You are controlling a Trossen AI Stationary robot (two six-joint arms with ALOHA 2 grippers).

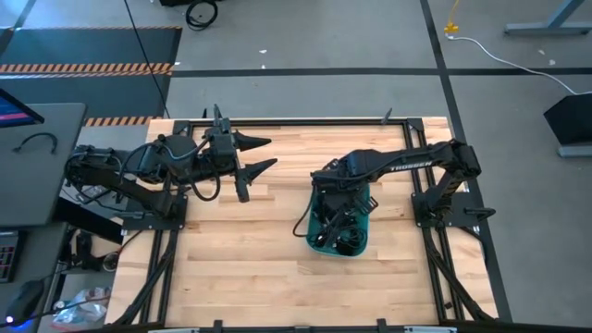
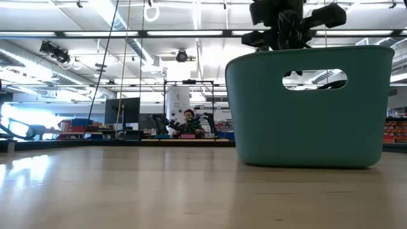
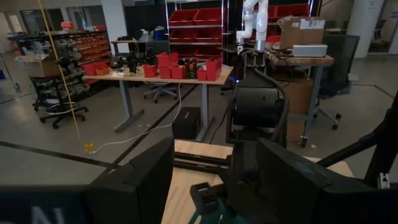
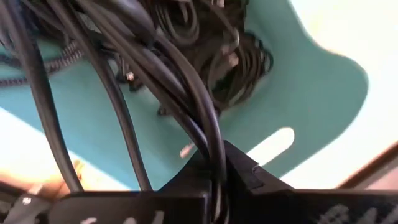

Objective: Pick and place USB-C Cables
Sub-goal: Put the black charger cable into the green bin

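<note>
A: State of the work surface, largest item first.

B: The pale wooden plank bench (image 1: 250,250) carries one container, a teal plastic tub with slotted handles (image 1: 319,242); it stands right of centre, below the right arm; no cable lies loose on the bare planks in the high view.

A: Location of the task items?

B: A tangle of thin black USB-C cables (image 1: 344,231) lies inside the tub; the right wrist view shows several looped bundles (image 4: 217,68) against the teal floor; an exact count cannot be read from these views.

A: Right arm?

B: The right claw (image 4: 214,165) hangs over the tub, above its rim in the low view; its fingers are pinched nearly together on a few black cords (image 4: 193,106), which run from the fingertips back toward the heap; one strand (image 1: 302,222) trails over the tub's left wall.

A: Left arm?

B: The left claw (image 1: 257,154) waits over the far left part of the bench, well apart from the tub; its fingers (image 3: 134,186) are partly open and hold nothing.

A: Progress judgement?

B: Which way the cables are meant to travel cannot be settled from these views; if the tub is the destination, the job looks close to finished, with only the pinched cords left to release; if the tub is the source, nearly all of it remains, since nothing has been set out on the bench.
</note>
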